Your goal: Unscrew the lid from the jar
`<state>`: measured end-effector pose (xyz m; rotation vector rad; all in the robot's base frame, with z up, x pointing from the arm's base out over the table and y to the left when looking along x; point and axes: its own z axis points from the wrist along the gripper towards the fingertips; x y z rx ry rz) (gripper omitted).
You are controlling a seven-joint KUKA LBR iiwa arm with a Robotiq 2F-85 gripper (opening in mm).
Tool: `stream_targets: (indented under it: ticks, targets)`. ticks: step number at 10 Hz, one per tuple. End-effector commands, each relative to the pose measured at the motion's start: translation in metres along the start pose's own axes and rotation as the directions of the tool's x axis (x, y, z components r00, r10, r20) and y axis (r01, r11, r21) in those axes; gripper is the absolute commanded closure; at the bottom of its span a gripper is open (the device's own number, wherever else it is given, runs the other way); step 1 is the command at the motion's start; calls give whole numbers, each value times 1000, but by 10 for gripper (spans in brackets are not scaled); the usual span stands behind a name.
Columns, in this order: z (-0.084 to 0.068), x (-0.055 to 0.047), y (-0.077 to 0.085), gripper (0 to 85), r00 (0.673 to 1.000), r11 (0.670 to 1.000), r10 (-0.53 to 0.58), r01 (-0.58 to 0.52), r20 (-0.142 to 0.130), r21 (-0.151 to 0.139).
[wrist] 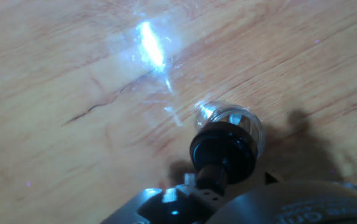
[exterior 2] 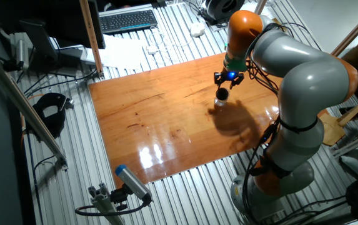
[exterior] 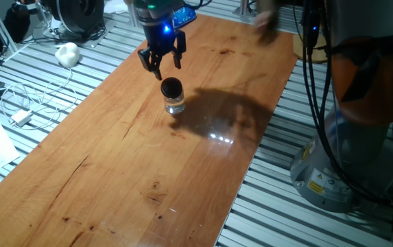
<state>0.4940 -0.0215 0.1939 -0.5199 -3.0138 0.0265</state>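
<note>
Wooden table [exterior: 114, 158]: jar [exterior: 174, 102] just below open end effector [exterior: 162, 63]

A small clear glass jar [exterior: 174, 103] is seen standing upright on the wooden worktop [exterior: 127, 151], toward the far half of the board and roughly midway across its width. It is closed by a round black lid [exterior: 171, 87], about as wide as the glass body, which is seated on top. In the hand view the lid [wrist: 223, 149] is shown from above, and the glass wall of the jar [wrist: 243, 121] is visible around and beyond it.
</note>
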Motion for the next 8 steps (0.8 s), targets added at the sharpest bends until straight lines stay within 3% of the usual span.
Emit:
stream_targets:
  ticks: [1, 2, 4, 8]
  targets:
    - [-4, 1, 0, 680, 1000, 1000, -17, 17, -14, -16]
    - [-8, 2, 0, 850, 999, 999, -50, 50, -13, -21]
    - [-17, 3, 3, 850, 997, 997, -71, 71, -10, -16]
    - [-39, -2, -4, 850, 992, 992, -123, 122, -28, -10]
